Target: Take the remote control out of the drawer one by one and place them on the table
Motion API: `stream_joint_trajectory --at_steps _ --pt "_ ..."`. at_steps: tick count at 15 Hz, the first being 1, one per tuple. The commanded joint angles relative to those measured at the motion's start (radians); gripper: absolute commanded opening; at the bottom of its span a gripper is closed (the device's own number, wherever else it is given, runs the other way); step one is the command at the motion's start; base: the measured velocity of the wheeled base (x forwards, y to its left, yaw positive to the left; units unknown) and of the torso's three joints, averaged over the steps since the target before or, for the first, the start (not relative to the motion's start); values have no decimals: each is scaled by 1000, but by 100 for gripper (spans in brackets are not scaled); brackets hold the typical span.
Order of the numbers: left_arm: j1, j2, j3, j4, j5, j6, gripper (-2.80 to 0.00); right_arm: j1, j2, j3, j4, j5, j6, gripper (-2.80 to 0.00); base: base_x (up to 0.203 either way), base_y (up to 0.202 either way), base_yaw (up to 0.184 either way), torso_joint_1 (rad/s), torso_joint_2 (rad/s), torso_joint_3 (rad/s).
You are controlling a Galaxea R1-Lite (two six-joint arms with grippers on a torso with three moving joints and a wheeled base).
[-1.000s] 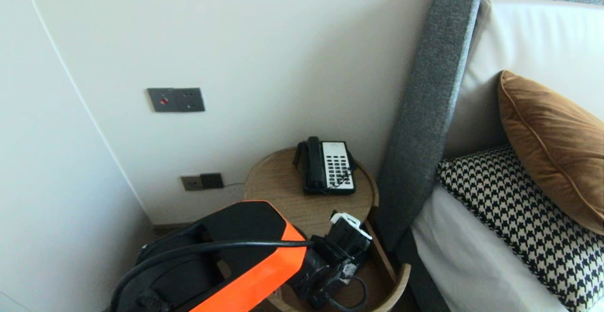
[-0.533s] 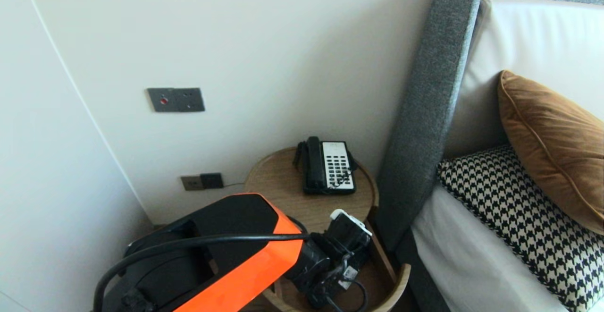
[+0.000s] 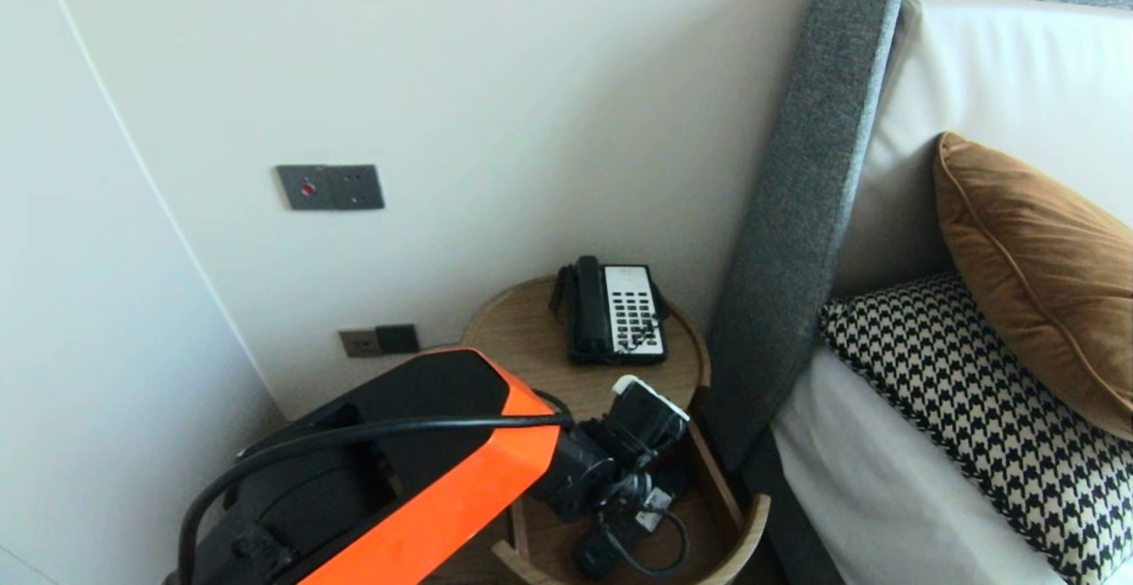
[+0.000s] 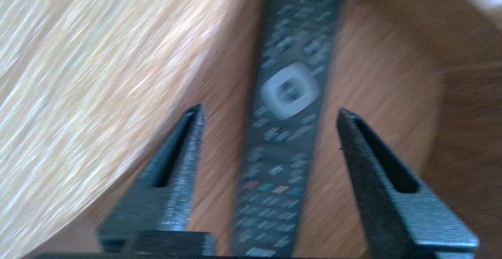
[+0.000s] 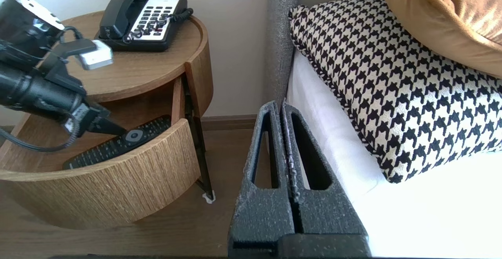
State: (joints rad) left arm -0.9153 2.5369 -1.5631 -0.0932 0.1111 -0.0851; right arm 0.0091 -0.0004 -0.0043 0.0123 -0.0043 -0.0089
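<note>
A long black remote with a pale ring pad lies flat on the floor of the open curved drawer of a round wooden nightstand. My left gripper hangs just over the remote, open. One finger stands on each side of the remote and neither touches it. In the right wrist view the remote shows behind the drawer front, with the left gripper above it. My right gripper is parked low beside the bed, shut on nothing.
A black and white desk phone sits at the back of the nightstand top. The grey headboard and the bed with a houndstooth pillow and a brown cushion stand close on the right. Wall sockets are behind.
My left wrist has risen a little over the drawer and drawn back toward the tabletop. The right arm has not moved.
</note>
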Motion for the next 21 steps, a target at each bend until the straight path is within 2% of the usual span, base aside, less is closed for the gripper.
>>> stream_joint_trajectory --at_steps 1,5,15,21 --pt "3 38 -42 -1 2 1 0 0 -4 0 0 0 0 -280 0 0 0 0 0 0" --pt "3 82 -84 0 9 2 0 0 -4 0 0 0 0 -280 0 0 0 0 0 0" --pt "-41 51 -8 -8 15 -2 0 0 -4 1 0 0 0 -280 0 0 0 0 0 0" --pt "-51 65 -18 -8 16 -4 0 0 -3 0 0 0 0 -280 0 0 0 0 0 0"
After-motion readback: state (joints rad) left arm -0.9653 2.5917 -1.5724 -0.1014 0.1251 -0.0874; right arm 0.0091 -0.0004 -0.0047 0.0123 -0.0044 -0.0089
